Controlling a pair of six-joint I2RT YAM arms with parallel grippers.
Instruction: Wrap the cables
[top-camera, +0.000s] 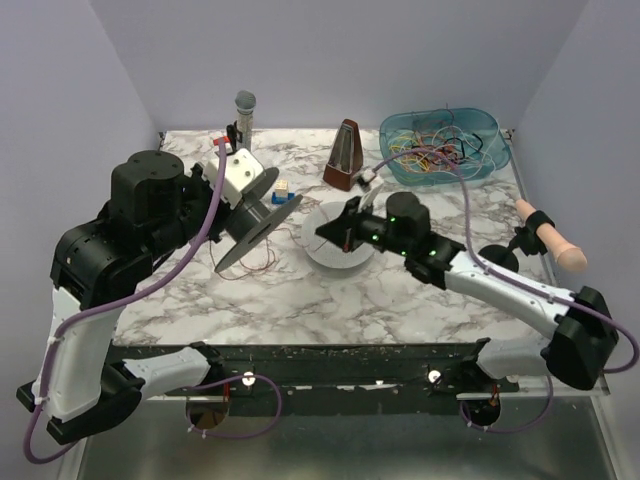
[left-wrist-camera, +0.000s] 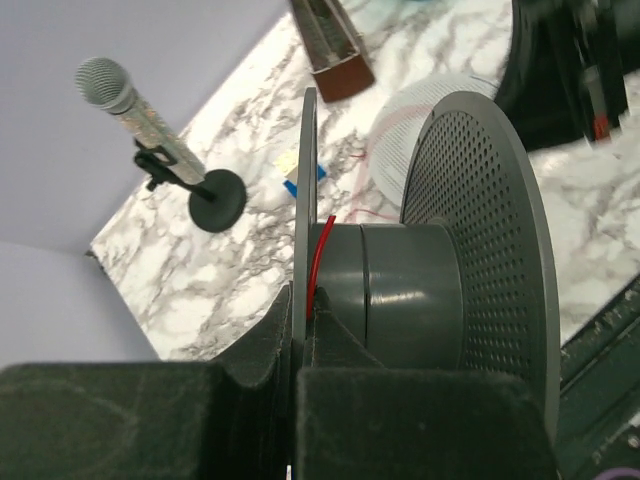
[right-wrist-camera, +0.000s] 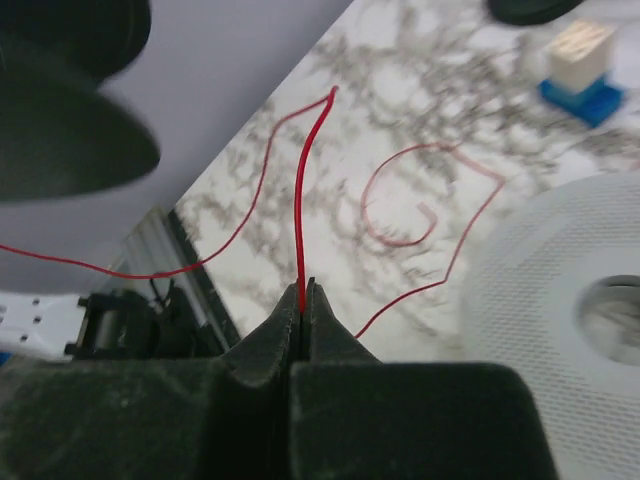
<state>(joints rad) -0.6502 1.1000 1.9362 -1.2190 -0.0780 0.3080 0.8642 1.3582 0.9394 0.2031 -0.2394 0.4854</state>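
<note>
Red cable (right-wrist-camera: 300, 220) is pinched in the closed right gripper (right-wrist-camera: 302, 297), its far end cut off. A grey spool (left-wrist-camera: 410, 290) is clamped by its flange, seemingly tightly, in the left gripper (left-wrist-camera: 302, 308).

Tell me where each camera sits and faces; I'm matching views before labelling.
Top external: above and behind the bases, looking down on the marble table; the left arm and right arm show.
Left wrist: on the left arm, looking along the left gripper, clamped on the grey spool; its fingers show.
Right wrist: looking past the right gripper, pinching the red cable; its fingers show.
Shared: both wrist views catch the white spool.
</note>
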